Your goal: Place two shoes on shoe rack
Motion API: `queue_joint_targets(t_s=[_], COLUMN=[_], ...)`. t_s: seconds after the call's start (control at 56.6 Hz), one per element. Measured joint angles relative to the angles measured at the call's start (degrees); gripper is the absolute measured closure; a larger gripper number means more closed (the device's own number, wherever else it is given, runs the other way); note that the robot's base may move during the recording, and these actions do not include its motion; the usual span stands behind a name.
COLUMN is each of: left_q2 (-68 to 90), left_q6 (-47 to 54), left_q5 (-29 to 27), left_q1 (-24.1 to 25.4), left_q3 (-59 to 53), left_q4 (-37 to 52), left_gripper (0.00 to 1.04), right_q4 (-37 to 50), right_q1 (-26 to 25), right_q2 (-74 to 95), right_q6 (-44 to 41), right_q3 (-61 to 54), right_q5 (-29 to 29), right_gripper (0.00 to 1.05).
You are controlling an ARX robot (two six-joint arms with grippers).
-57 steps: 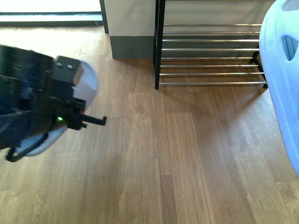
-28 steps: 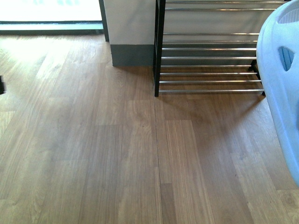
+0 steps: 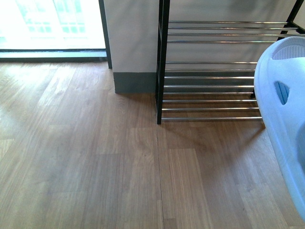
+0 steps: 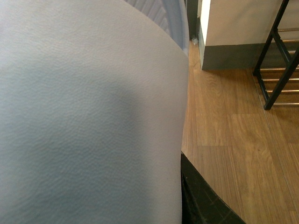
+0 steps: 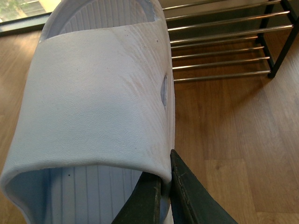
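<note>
A pale blue-white slide sandal [image 5: 93, 98] hangs above the wood floor, and my right gripper [image 5: 167, 176] is shut on the edge of its strap. The same sandal [image 3: 286, 124] fills the right edge of the front view, close in front of the shoe rack [image 3: 209, 90]. The rack is a black frame with chrome bars and nothing on the tiers that show. A second slide sandal [image 4: 88, 116] fills most of the left wrist view. My left gripper [image 4: 182, 186] is shut on it, with only one black finger [image 4: 201, 203] showing. The left arm is outside the front view.
A white wall corner with a grey baseboard [image 3: 135, 82] stands just left of the rack. A bright window with a dark frame [image 3: 52, 28] sits at the far left. Wood floor [image 3: 119, 167] stretches in front of the rack.
The left arm with its sandal has left the front view on the left. The rack now sits lower in the picture with more tiers showing. The right sandal reaches further in.
</note>
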Motion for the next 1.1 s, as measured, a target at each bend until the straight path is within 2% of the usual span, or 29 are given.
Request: queue_joint_targets(t_s=[1.096], left_q2=[0.0], left_q6=[0.0], left_q5=[0.0], left_q1=[0.0], left_q3=[0.0], left_q4=[0.0], left_gripper=[1.03], right_q4=[0.0], right_q1=[0.0], right_q2=[0.0], right_q6=[0.0], right_q3=[0.0], right_q5=[0.0], right_gripper=[1.03])
